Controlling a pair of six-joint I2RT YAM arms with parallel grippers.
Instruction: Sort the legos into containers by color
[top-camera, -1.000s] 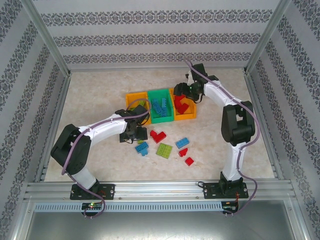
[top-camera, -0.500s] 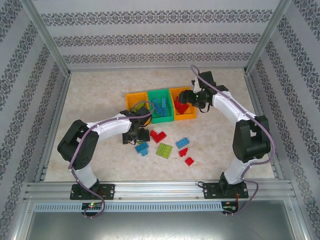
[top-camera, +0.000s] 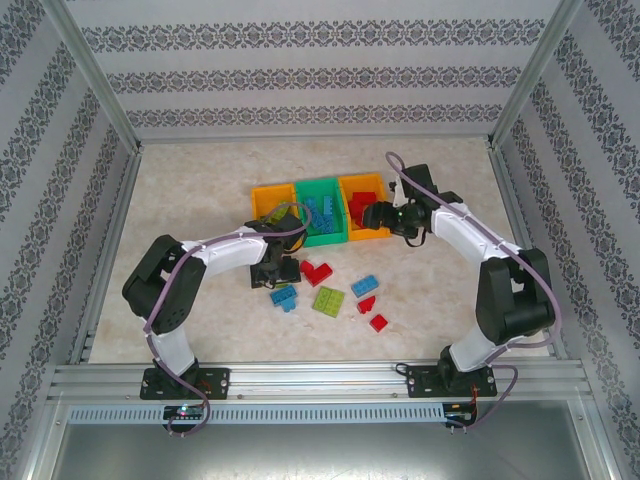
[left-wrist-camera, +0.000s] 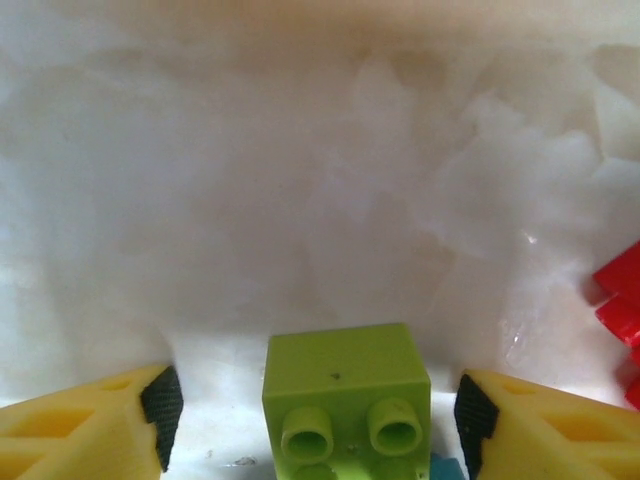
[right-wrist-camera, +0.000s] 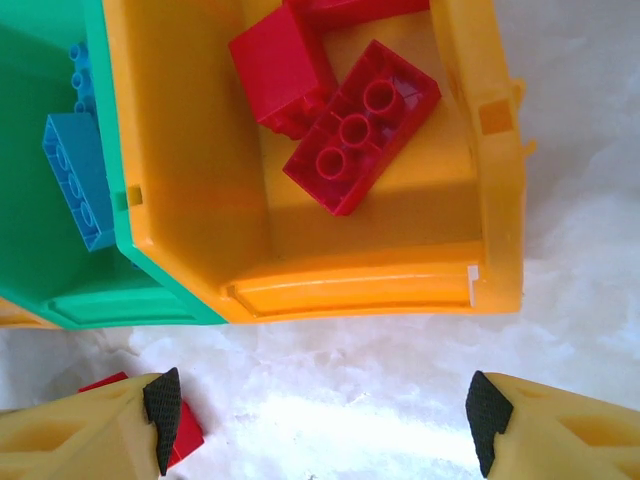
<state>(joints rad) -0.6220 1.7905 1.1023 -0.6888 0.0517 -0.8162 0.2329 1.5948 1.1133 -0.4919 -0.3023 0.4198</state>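
- A light green lego (left-wrist-camera: 345, 400) is being straddled by the left pincer (left-wrist-camera: 316, 418), studs facing the wrist camera; gaps are showing on both sides, so the jaws are being held open, not squeezing it.
- A red lego (left-wrist-camera: 622, 300) is lying just off to that pincer's right.
- The right pincer (right-wrist-camera: 325, 415) is being held wide open over bare table (right-wrist-camera: 400, 400), nothing gripped.
- Right beyond its fingertips, red legos (right-wrist-camera: 360, 125) are being held in an orange container (right-wrist-camera: 490, 200); blue legos (right-wrist-camera: 75, 180) are sitting in the green container (right-wrist-camera: 60, 270) joined on the left.
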